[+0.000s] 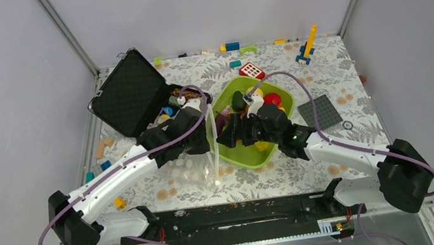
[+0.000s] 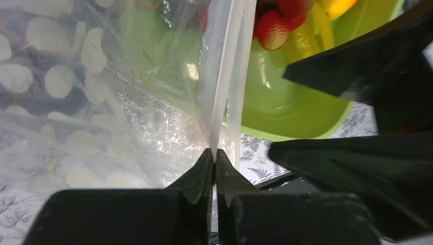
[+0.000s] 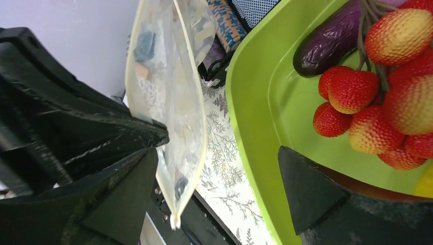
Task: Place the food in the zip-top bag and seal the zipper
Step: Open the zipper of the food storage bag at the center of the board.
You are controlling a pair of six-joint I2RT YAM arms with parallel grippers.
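Note:
The clear zip-top bag (image 1: 191, 164) with white dots stands on edge left of the lime-green tray (image 1: 241, 154). My left gripper (image 1: 205, 135) is shut on the bag's mouth edge (image 2: 215, 149), pinching the whitish zipper strip (image 2: 224, 76). In the right wrist view the bag's mouth (image 3: 168, 97) gapes open, and its zipper edge (image 3: 203, 127) ends in a small white tip (image 3: 175, 220). My right gripper (image 3: 214, 189) is open and empty between the bag and the tray (image 3: 255, 127). Strawberries (image 3: 352, 92), a purple eggplant (image 3: 332, 38), a red apple (image 1: 272, 99) and a dark avocado (image 1: 238, 100) lie in the tray.
An open black case (image 1: 133, 92) with striped poker chips (image 3: 227, 23) stands at the left rear. A grey baseplate (image 1: 320, 112) lies right of the tray. Toy bricks (image 1: 242, 48) line the back edge, and a red toy (image 1: 251, 70) lies behind the tray.

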